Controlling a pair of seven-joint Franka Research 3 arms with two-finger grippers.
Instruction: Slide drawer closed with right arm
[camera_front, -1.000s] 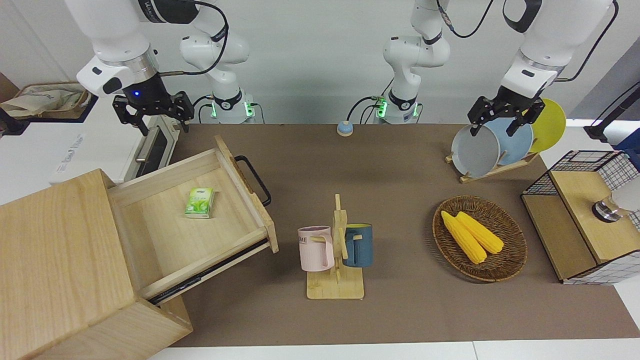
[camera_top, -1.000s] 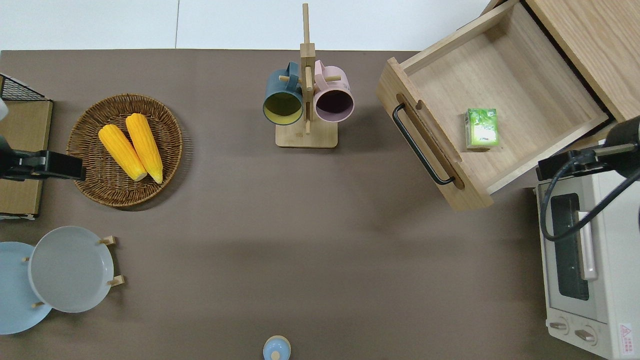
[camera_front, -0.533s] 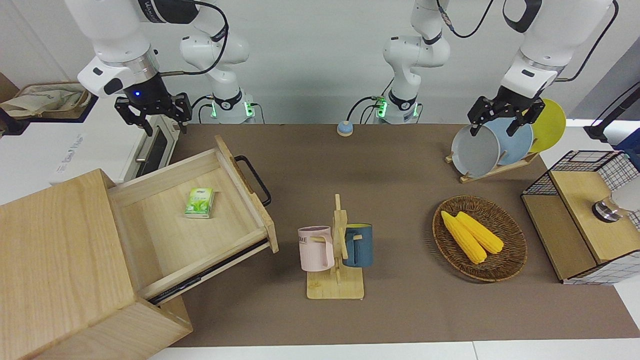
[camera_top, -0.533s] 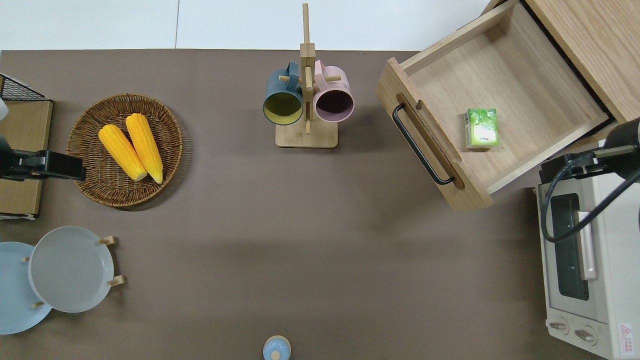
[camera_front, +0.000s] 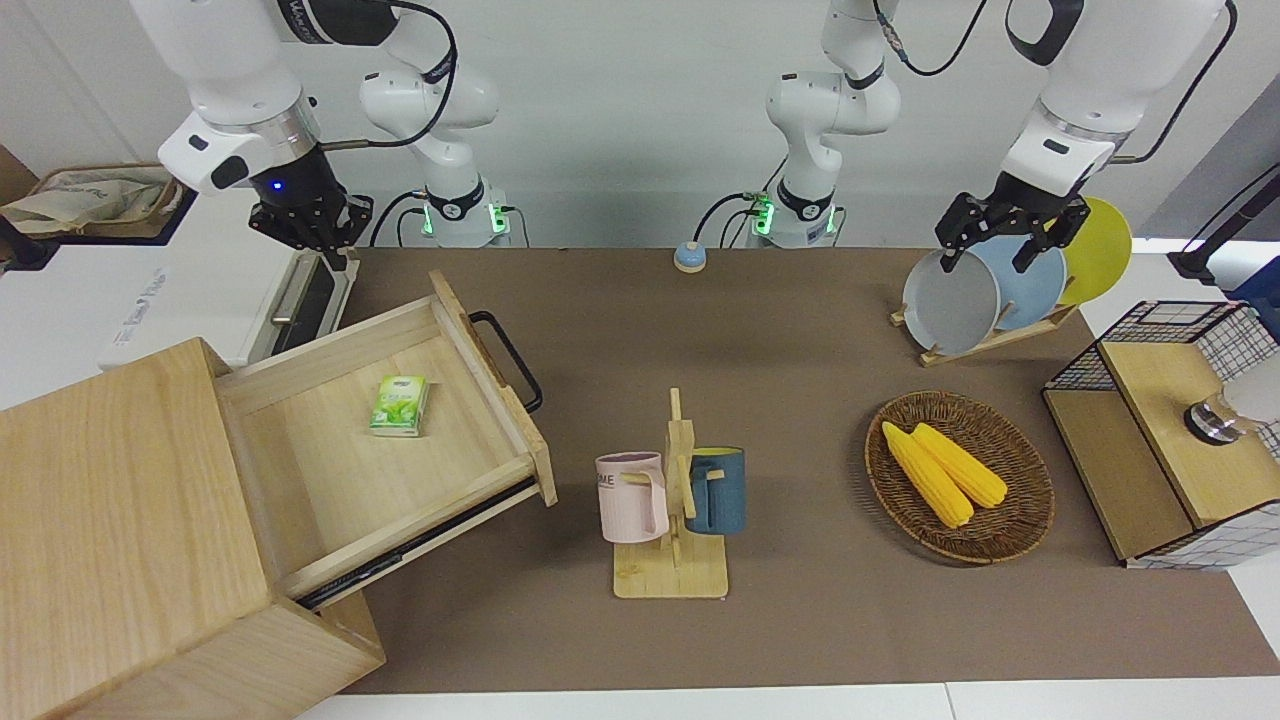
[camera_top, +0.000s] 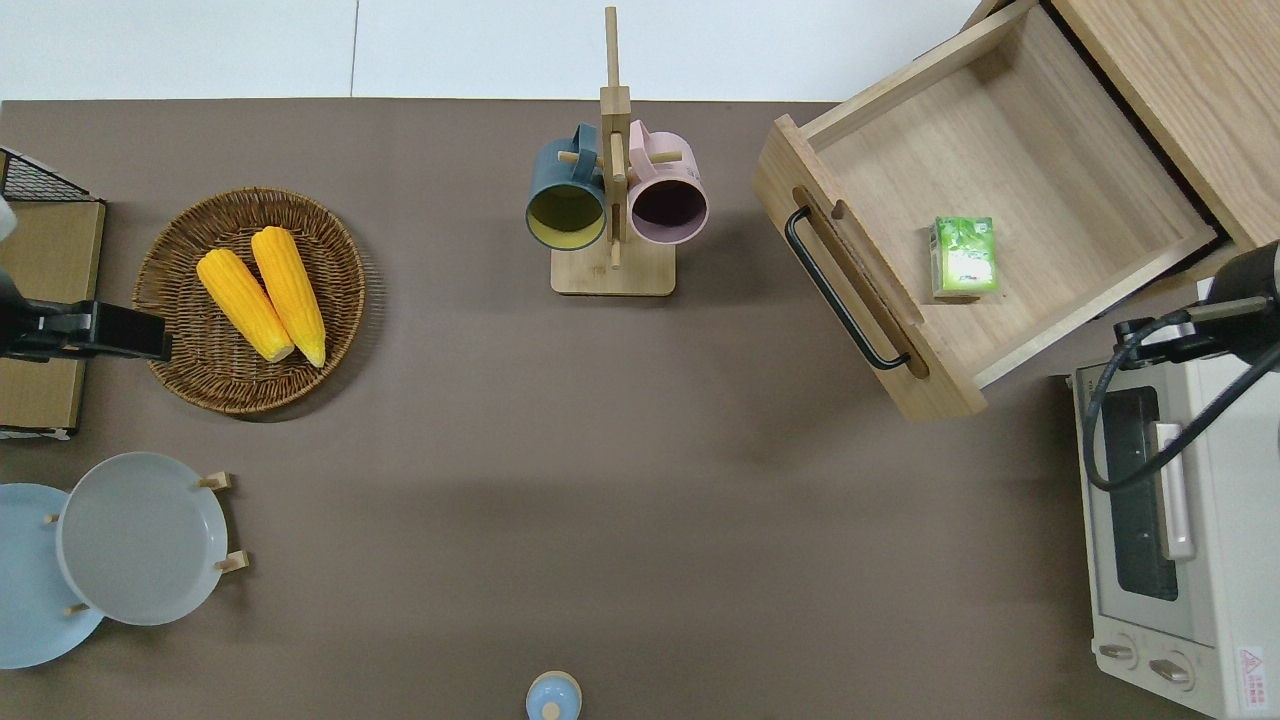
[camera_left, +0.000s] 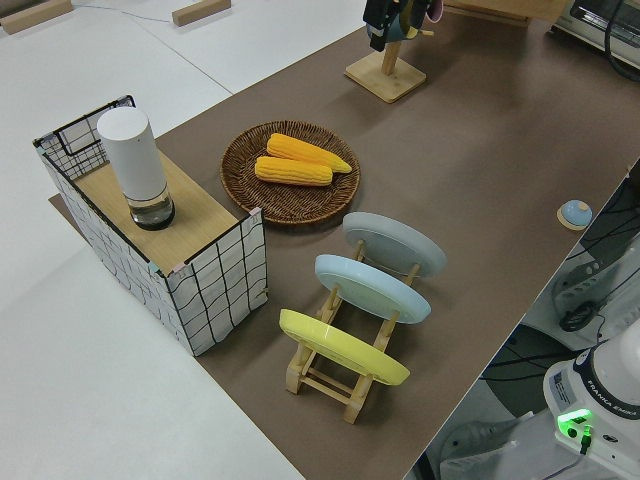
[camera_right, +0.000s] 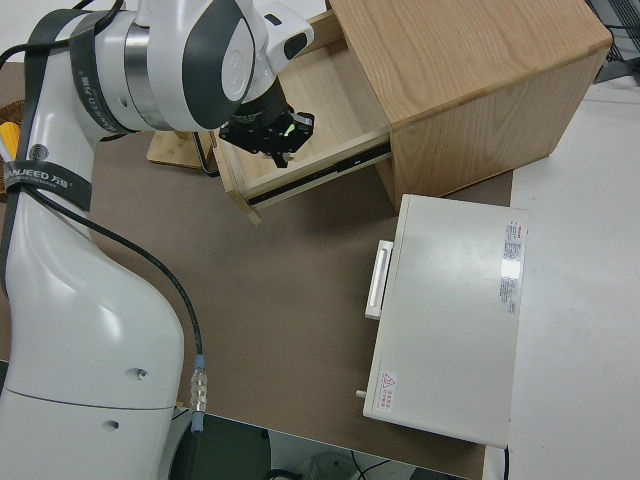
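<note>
Drawer open, right gripper closing up over the oven

The right gripper (camera_front: 312, 232) holds nothing; its fingers, spread a second ago, are now drawn together. The drawer (camera_front: 400, 440) stands pulled out of the cabinet (camera_front: 110, 520), unmoved, a green packet (camera_front: 399, 405) inside. Left arm parked

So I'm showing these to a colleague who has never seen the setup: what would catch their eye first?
Probably the drawer, pulled far out of its pale wooden cabinet at the right arm's end of the table, with a small green packet lying in it. The right gripper hangs over the white oven, clear of the drawer's black handle. Next come the bright yellow corn cobs in the wicker basket.
</note>
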